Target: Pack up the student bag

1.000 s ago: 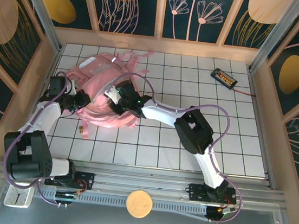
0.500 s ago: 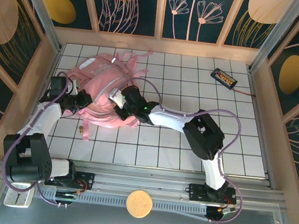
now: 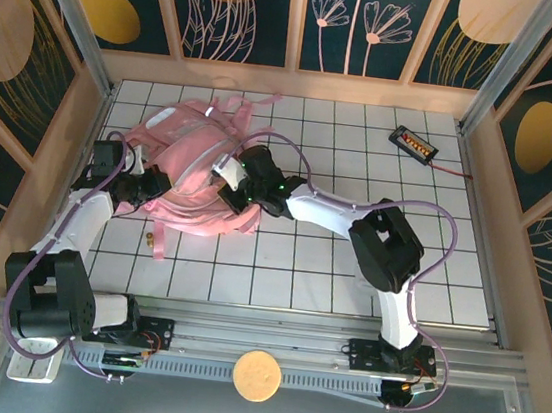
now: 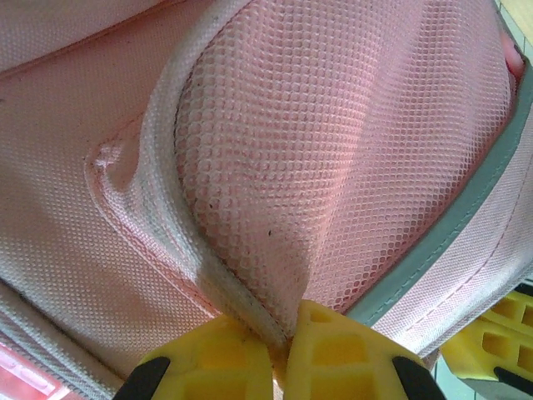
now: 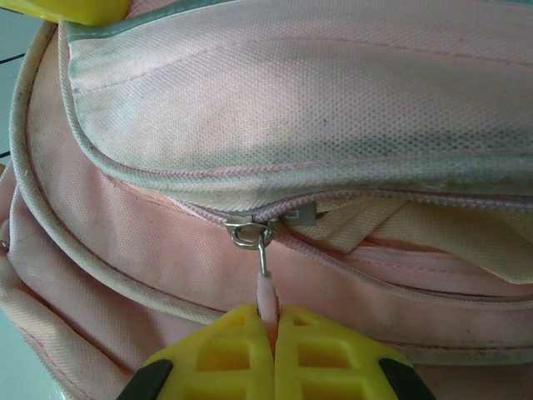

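The student bag (image 3: 183, 160), a large soft pink backpack, lies at the back left of the table with its straps trailing toward the far wall. My left gripper (image 3: 150, 187) is at its left side. In the left wrist view it (image 4: 287, 335) is shut on the edge of the bag's pink mesh side pocket (image 4: 333, 150). My right gripper (image 3: 229, 183) is at the bag's right side. It (image 5: 273, 323) is shut on the pink zipper pull (image 5: 266, 293), which hangs from a metal slider (image 5: 247, 232). Right of the slider the zip gapes and shows cream lining (image 5: 416, 225).
A black device with a red wire (image 3: 412, 143) lies at the back right. A small brass-coloured piece (image 3: 151, 242) sits on the tiles in front of the bag. A round cork disc (image 3: 256, 375) rests on the front rail. Wooden walls close in three sides.
My right gripper has drawn the zipper pull to the right, and its elbow has swung right with it. The bag has shifted and bulged a little. The left gripper has kept its hold.
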`<state>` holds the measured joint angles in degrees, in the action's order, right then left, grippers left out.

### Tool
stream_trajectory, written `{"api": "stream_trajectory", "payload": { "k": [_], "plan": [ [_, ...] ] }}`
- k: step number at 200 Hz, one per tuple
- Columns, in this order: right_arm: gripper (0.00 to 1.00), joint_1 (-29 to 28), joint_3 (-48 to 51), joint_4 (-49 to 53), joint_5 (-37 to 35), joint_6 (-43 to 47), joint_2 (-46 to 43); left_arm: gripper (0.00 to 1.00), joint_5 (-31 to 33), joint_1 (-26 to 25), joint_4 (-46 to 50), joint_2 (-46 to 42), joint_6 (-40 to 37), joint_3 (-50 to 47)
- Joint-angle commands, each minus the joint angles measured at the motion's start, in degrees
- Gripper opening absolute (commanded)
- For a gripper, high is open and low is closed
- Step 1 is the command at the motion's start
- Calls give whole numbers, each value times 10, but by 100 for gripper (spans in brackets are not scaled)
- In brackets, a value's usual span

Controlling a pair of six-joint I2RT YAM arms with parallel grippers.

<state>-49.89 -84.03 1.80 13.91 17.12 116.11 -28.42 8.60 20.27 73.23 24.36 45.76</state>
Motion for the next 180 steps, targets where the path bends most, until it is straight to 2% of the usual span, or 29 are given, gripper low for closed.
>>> {"api": "stream_trajectory", "payload": {
  "k": [1,44,79,84,91,95,96,97,98,101,130,149,180],
  "plan": [
    [0,65,-55,70,-61,0,34,0,60,12,39,-18,-50,1],
    [0,101,-132,99,-80,-11,70,0,57,12,48,-13,-54,9],
    [0,100,-147,105,-43,-18,56,0,61,12,44,-9,-43,12],
    [0,95,-142,101,-36,-15,52,11,54,12,40,-10,-38,10],
    [0,88,-138,101,-29,-12,45,37,42,12,26,-16,-26,2],
    [0,83,-137,102,-24,-10,43,65,35,12,16,-22,-15,-3],
    [0,82,-137,102,-23,-9,43,82,33,12,14,-24,-11,-5],
    [0,80,-137,103,-22,-9,43,90,30,11,12,-25,-8,-6],
    [0,79,-137,103,-21,-8,42,95,28,11,8,-26,-5,-7],
    [0,76,-137,105,-19,-7,41,98,20,12,0,-32,5,-12],
    [0,50,-141,115,-12,-8,39,99,-39,8,-59,-75,113,-54],
    [0,46,-141,118,-12,-16,36,99,-49,-9,-85,-103,186,-83],
    [0,44,-131,120,-12,-17,23,99,-22,-53,-209,-189,401,-178]
  ]
}}
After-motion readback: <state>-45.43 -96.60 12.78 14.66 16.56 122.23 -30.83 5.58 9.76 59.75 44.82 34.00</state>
